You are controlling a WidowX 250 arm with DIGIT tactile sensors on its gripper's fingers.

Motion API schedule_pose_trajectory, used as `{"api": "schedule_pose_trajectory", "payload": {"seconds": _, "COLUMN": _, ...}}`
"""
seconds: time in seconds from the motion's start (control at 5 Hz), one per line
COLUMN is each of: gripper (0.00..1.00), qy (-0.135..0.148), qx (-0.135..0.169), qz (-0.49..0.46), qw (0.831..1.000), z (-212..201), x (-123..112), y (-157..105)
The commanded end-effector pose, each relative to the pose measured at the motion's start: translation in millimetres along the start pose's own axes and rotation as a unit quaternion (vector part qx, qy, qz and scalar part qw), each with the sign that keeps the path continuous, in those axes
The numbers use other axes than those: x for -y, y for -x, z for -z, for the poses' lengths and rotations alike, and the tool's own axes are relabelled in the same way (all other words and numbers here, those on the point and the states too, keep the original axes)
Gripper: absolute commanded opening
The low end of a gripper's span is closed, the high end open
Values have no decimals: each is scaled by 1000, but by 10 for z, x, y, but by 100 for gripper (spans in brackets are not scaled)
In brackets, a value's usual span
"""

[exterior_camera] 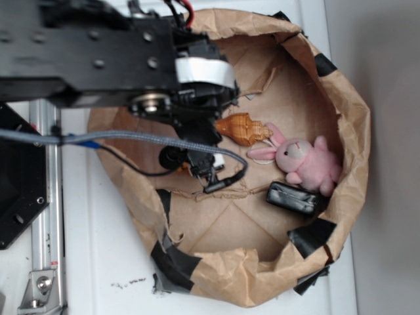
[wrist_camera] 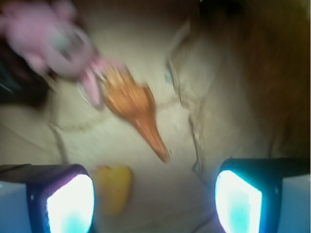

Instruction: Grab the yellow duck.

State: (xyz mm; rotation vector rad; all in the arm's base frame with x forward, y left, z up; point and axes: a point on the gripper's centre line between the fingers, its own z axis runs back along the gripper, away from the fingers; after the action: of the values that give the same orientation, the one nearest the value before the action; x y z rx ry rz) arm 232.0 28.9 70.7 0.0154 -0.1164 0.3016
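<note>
The yellow duck (wrist_camera: 114, 187) is a small glossy blur on the brown paper floor in the wrist view. It lies just inside my left fingertip (wrist_camera: 70, 204), far from the right one (wrist_camera: 238, 201). My gripper (wrist_camera: 155, 199) is open, with a wide gap and nothing held. In the exterior view the gripper (exterior_camera: 197, 161) hangs low over the left-middle of the paper nest, and the arm hides nearly all of the duck.
An orange-brown conch shell (exterior_camera: 244, 128) lies right of the gripper, its tip (wrist_camera: 163, 154) pointing toward the jaws. A pink plush bunny (exterior_camera: 303, 162) and a black box (exterior_camera: 293, 197) lie at the right. Crumpled paper walls (exterior_camera: 341, 98) ring the floor.
</note>
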Motion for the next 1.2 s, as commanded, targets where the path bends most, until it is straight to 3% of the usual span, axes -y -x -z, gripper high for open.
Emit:
{"api": "schedule_pose_trajectory", "payload": {"seconds": 0.0, "gripper": 100, "qy": -11, "qx": 8, "qz": 10, "qw": 1000, "z": 36, "x": -106, "y": -25}}
{"api": "schedule_pose_trajectory", "payload": {"seconds": 0.8, "gripper": 100, "qy": -11, "qx": 8, "qz": 10, "qw": 1000, "z": 36, "x": -106, "y": -25}}
{"api": "schedule_pose_trajectory", "payload": {"seconds": 1.0, "gripper": 100, "qy": 11, "qx": -7, "qz": 48, "qw": 999, "z": 338, "x": 61, "y": 77}}
